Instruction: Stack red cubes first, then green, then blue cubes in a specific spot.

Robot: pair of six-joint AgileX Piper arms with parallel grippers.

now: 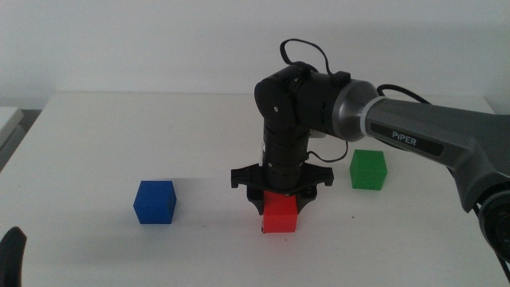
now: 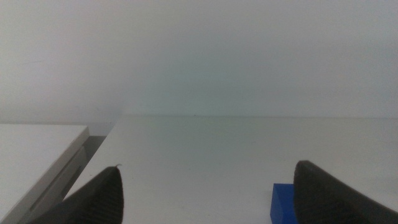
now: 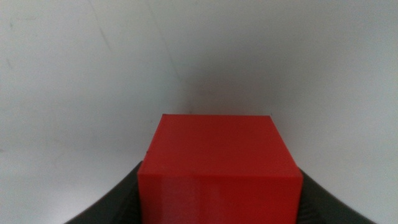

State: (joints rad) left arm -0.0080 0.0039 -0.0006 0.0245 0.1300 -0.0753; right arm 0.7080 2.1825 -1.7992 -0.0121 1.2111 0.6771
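Observation:
The red cube (image 1: pixel 280 215) is at the table's middle, low at the surface, with my right gripper (image 1: pixel 280 201) coming straight down onto it and shut on its sides. In the right wrist view the red cube (image 3: pixel 217 165) fills the space between the dark jaws of the right gripper (image 3: pixel 217 208). The green cube (image 1: pixel 369 169) stands to the right, apart from the arm. The blue cube (image 1: pixel 154 201) stands to the left, and its corner (image 2: pixel 283 202) shows in the left wrist view. My left gripper (image 2: pixel 208 171) waits open at the table's near left corner (image 1: pixel 12 255). The specific spot is hidden.
The white table (image 1: pixel 119 135) has a left edge with a second white surface (image 2: pixel 37 149) beyond a gap. The right arm's grey link (image 1: pixel 430 139) reaches in above the green cube's side of the table.

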